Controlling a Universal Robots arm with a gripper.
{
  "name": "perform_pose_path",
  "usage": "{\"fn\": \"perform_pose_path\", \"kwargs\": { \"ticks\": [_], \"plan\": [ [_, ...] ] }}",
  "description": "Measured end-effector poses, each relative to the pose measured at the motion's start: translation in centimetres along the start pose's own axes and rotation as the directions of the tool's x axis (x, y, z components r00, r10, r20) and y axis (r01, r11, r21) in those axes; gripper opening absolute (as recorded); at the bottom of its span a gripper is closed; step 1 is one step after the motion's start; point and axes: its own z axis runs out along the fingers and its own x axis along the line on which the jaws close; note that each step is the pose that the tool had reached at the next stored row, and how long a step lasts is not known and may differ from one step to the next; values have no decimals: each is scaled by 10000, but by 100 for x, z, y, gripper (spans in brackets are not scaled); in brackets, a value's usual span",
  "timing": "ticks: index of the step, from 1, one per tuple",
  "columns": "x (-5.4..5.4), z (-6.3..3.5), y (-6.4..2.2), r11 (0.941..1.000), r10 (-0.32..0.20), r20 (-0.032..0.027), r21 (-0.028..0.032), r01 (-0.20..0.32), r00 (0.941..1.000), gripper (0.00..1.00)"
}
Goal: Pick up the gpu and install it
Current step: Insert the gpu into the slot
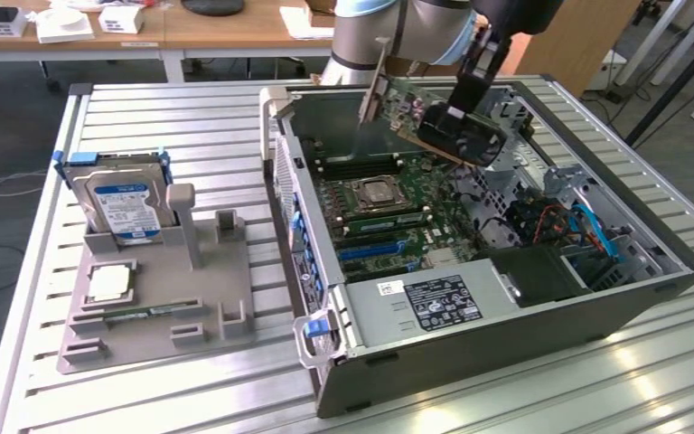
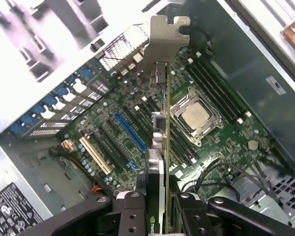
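Gripper [image 1: 458, 107] [image 2: 157, 199]: I have it clenched on the gpu [image 1: 401, 108] [image 2: 162, 93], tilted above the case [image 1: 504, 353].
Case: open, motherboard [image 1: 383, 194] [image 2: 137, 113] inside.
Holder [image 1: 220, 271]: hard drive [image 1: 124, 203] standing in it.

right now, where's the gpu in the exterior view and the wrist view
Exterior view: the gpu hangs tilted above the open computer case, in the picture's upper middle.
Wrist view: the gpu is seen edge-on, clamped in the gripper, over the motherboard.
Shared landmark: the CPU socket.
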Motion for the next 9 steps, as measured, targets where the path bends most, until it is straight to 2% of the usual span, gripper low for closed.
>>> {"fn": "perform_pose_path", "kwargs": {
  "ticks": [4,9],
  "plan": [
    [0,0,0,9977,-684,-61,15,684,9976,27],
    [0,0,0,9879,-1550,-136,25,1551,9878,27]
  ]
}}
